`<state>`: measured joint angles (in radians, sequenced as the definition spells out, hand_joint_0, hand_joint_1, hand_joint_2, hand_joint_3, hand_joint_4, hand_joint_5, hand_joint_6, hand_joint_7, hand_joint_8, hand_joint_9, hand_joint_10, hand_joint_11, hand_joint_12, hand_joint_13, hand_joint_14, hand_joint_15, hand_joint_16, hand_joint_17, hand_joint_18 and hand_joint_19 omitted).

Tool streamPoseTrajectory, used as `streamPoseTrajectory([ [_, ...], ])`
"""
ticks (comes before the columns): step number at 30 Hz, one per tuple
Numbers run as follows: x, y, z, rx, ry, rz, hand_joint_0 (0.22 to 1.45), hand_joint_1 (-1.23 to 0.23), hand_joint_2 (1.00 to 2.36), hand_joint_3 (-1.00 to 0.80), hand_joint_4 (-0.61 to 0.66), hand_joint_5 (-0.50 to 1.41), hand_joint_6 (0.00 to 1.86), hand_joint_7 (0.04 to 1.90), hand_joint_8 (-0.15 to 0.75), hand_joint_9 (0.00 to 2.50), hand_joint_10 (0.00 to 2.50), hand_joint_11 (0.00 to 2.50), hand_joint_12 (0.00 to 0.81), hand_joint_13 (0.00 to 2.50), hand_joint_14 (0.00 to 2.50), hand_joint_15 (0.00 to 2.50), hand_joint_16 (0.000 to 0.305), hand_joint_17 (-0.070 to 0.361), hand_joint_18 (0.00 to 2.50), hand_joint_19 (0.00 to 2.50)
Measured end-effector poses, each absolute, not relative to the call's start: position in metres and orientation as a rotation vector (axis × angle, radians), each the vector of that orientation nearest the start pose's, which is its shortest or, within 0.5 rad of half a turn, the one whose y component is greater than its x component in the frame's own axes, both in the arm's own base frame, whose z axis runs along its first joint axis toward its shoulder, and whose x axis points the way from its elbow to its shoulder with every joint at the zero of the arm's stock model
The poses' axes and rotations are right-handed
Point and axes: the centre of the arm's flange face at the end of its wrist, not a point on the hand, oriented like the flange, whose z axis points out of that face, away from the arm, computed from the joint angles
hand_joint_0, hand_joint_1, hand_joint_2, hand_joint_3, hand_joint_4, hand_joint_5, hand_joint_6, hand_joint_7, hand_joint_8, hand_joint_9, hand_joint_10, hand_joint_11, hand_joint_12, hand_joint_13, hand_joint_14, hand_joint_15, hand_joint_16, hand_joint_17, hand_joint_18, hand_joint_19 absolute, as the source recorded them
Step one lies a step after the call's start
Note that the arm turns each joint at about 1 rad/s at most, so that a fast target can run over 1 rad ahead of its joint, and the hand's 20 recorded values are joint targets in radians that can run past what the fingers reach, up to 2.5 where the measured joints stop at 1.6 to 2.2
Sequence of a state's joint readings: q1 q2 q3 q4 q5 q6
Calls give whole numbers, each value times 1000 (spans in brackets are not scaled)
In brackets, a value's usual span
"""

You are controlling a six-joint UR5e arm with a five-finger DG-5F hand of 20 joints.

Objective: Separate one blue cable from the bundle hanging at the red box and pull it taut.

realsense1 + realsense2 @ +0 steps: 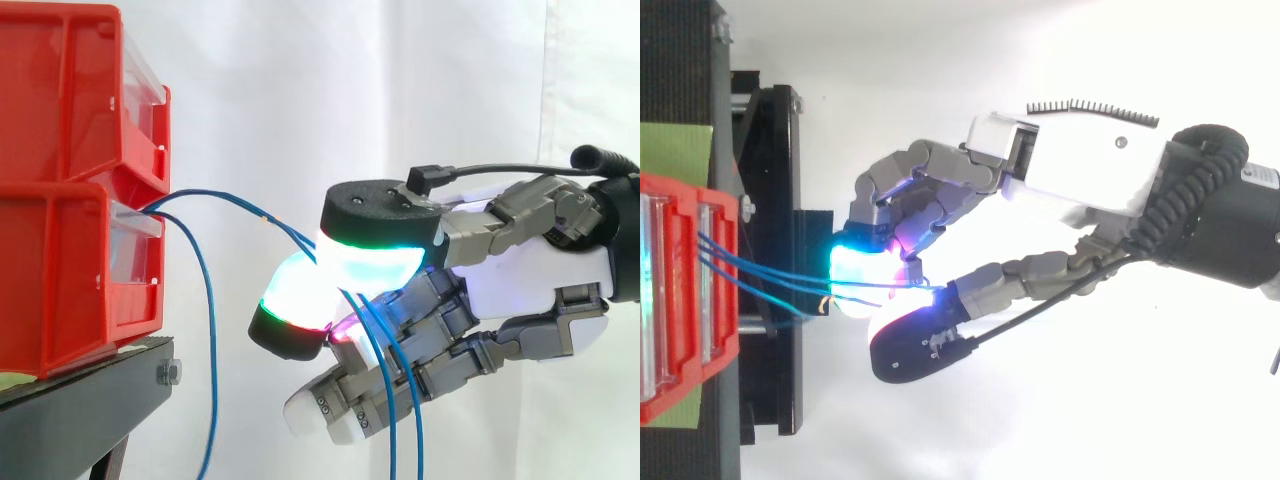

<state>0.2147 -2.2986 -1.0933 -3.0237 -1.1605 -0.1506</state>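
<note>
Thin blue cables (225, 196) come out of the lower red bin (60, 280) at its front. One blue cable (211, 350) droops free beside the bin. Two others run almost straight to my hand (530, 270), which is shut on them between two glowing fingertips (370, 260). Past the pinch their ends hang down (390, 420) in front of the curled fingers. From above, the cables (770, 272) span the gap from the bin (680, 300) to the hand (1080, 170), which reaches in from the right.
Two red bins (70, 90) are stacked on a black stand (80, 410) at the left. A white curtain hangs behind. Open air separates the bins from the hand.
</note>
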Motion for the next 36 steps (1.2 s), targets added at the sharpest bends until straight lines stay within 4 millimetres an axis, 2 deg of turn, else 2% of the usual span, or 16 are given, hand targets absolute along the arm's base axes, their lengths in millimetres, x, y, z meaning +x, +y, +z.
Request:
streamPoseTrajectory([
  [15, 761, -12, 273, 1248, 1242, 862, 641, -639, 1000, -499, 128, -214, 888, 1004, 291, 1013, 24, 1132, 282, 680, 13, 322, 29, 66, 431, 281],
  [20, 761, -12, 272, 1249, 1242, 861, 659, -684, 1019, -299, 48, -222, 922, 1092, 295, 1015, 23, 1126, 288, 685, 15, 328, 30, 67, 435, 286],
  [24, 761, -12, 272, 1248, 1242, 861, 678, -759, 1024, -238, 19, -235, 940, 1086, 286, 978, 23, 1130, 294, 676, 14, 327, 31, 69, 431, 268],
  [26, 761, -12, 272, 1248, 1242, 861, 721, -829, 1020, -273, 70, -243, 939, 1080, 275, 949, 21, 1112, 295, 667, 14, 333, 31, 70, 422, 273],
  [29, 761, -12, 272, 1248, 1242, 861, 756, -837, 1014, -352, 81, -240, 938, 1028, 273, 956, 22, 1113, 290, 666, 14, 338, 31, 70, 414, 270],
  [33, 761, -12, 272, 1248, 1241, 861, 786, -856, 1000, -499, 49, -236, 930, 1005, 265, 965, 22, 1123, 289, 679, 14, 341, 31, 69, 422, 261],
  [36, 761, -12, 273, 1249, 1240, 862, 785, -884, 1000, -500, 33, -233, 925, 1009, 258, 967, 23, 1129, 284, 695, 15, 347, 31, 69, 442, 243],
])
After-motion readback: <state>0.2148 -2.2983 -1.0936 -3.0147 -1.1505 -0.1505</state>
